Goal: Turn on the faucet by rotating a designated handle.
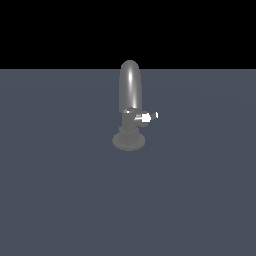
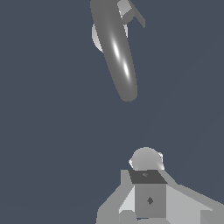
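The faucet (image 1: 130,87) is glossy grey, with a tall arched spout and a round flared base, and stands upright on the floor in the middle of the exterior view. The handle (image 1: 145,117) is a short silver lever with a white tip, sticking out from the stem toward the exterior view's right. In the wrist view the spout (image 2: 117,50) is seen from above, with the handle (image 2: 132,13) beside it. My gripper (image 2: 148,177) shows only in the wrist view. Its fingers are together with no gap, holding nothing. It is well apart from the faucet.
The faucet stands on a flat dark blue-grey floor (image 1: 60,200). A rounded pale grey shape (image 2: 146,158) lies just past my fingertips in the wrist view. The arm does not show in the exterior view.
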Robot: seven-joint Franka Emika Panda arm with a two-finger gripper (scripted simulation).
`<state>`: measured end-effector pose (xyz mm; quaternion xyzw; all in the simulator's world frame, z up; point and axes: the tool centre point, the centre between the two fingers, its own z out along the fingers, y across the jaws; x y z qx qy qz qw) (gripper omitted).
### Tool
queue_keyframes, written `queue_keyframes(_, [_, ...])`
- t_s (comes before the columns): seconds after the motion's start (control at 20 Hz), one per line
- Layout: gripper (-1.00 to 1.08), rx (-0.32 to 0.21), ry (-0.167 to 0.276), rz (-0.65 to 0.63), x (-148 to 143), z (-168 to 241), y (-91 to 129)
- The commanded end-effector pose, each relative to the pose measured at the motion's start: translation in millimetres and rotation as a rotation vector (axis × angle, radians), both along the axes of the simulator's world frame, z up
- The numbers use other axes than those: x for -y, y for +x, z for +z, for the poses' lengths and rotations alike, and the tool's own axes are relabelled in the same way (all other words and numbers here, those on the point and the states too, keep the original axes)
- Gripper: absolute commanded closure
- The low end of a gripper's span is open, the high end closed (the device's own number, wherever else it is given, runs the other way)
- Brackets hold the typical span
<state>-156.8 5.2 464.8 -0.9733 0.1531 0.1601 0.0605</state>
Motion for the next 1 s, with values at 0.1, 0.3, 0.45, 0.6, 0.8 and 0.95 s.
queue_keyframes(0.1, [1.08, -0.075, 0.03, -0.065, 0, -5, 23])
queue_keyframes(0.3, [1.08, -0.142, 0.058, -0.123, 1, -12, 43])
queue_keyframes(0.45, [1.08, -0.193, 0.079, -0.167, 2, -17, 58])
queue_keyframes(0.6, [1.08, -0.245, 0.1, -0.212, 4, -24, 73])
queue_keyframes(0.8, [1.08, -0.314, 0.129, -0.272, 8, -34, 92])
queue_keyframes(0.95, [1.08, -0.367, 0.151, -0.318, 11, -42, 106])
